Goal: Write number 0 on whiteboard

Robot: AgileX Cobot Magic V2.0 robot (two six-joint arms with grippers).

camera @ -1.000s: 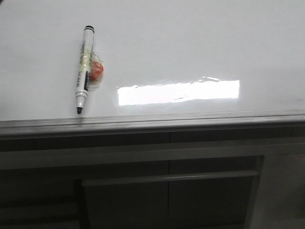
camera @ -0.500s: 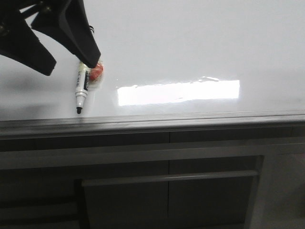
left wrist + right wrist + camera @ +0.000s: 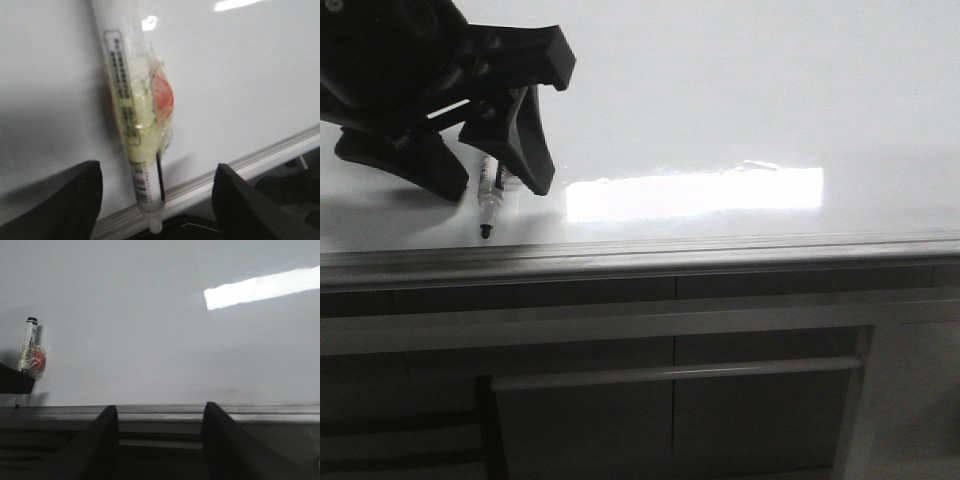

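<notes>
The whiteboard point(image 3: 740, 90) lies flat and fills the upper part of the front view. No number 0 shows on it. A white marker point(image 3: 486, 206) with a black tip lies near its left front edge, uncapped tip toward the frame. My left gripper point(image 3: 492, 188) is open and straddles the marker, one finger on each side, apart from it. In the left wrist view the marker point(image 3: 127, 100) runs between the open fingers point(image 3: 65, 200), with yellowish tape and a red piece point(image 3: 162, 95) stuck on it. My right gripper point(image 3: 160, 407) is open and empty at the board's front edge.
A bright rectangular light glare point(image 3: 695, 192) lies on the board right of the marker. The grey metal frame edge point(image 3: 720, 250) runs along the front. Dark cabinet panels with bars point(image 3: 670, 400) lie below it. The right wrist view also shows the marker point(image 3: 27, 340) far off.
My left gripper came in from the upper left and dropped over the marker. It now straddles it and hides its upper half and the red piece in the front view.
</notes>
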